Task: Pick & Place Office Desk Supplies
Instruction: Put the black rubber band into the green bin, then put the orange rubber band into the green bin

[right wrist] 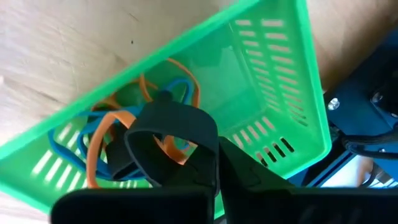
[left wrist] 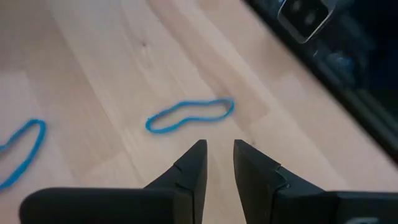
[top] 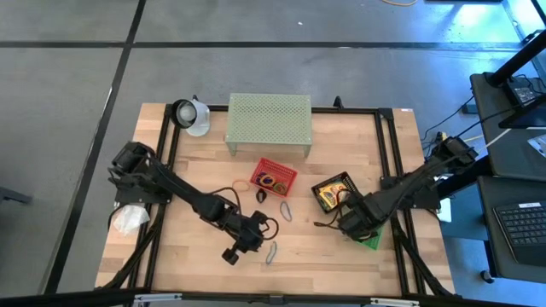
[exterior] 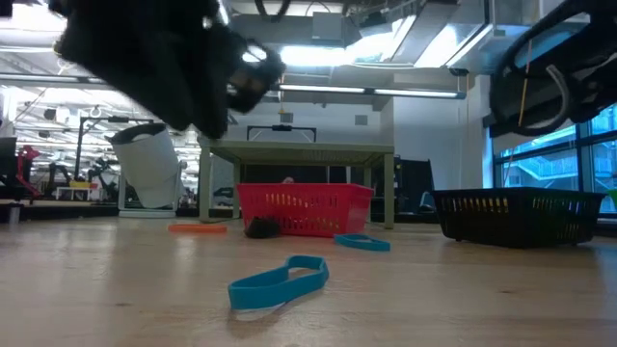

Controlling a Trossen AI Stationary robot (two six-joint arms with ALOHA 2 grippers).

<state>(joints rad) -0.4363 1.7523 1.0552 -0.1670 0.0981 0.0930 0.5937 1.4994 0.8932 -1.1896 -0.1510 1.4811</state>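
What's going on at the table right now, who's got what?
The right claw is shut on a black loop over the green basket, which already holds blue and orange bands. The left claw, slightly parted and empty, hovers over the wood by a blue band near the table's front.

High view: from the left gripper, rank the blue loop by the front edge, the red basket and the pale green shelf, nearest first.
Measured from the left gripper, low on the table's left half:
1. Blue loop, just to its right by the front edge.
2. Red basket, mid-table, farther back.
3. Pale green shelf, at the table's far edge.
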